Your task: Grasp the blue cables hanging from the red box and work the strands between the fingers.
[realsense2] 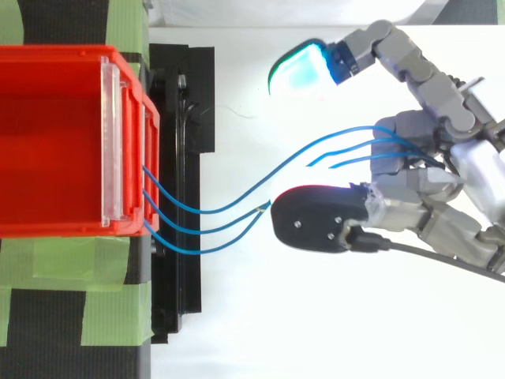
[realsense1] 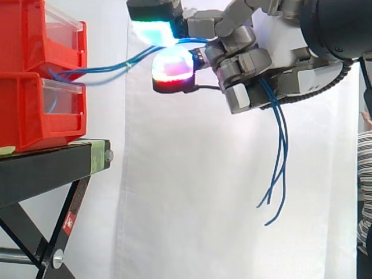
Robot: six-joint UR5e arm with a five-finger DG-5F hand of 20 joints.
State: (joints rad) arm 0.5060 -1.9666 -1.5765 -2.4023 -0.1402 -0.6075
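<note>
Two red boxes (realsense1: 35, 40) are stacked on a black stand at the left. Three thin blue cables (realsense2: 229, 207) leave the front of the lower red box and run right, sagging slightly, into my hand (realsense1: 273, 58). The hand (realsense2: 473, 174) is level with the upper box, its fingers curled round the strands. One pad (realsense1: 171, 67) glowing red and white lies under the cables, and a green-cyan pad (realsense2: 304, 71) lies on the strands' other side. The cables' loose ends (realsense1: 279, 168) hang down below the hand.
The black stand (realsense1: 46, 168) has a scissor frame underneath and green tape (realsense2: 71, 260) along its top. A white curtain hangs behind. A person's striped sleeve (realsense1: 365, 186) shows at the right edge, below the arm.
</note>
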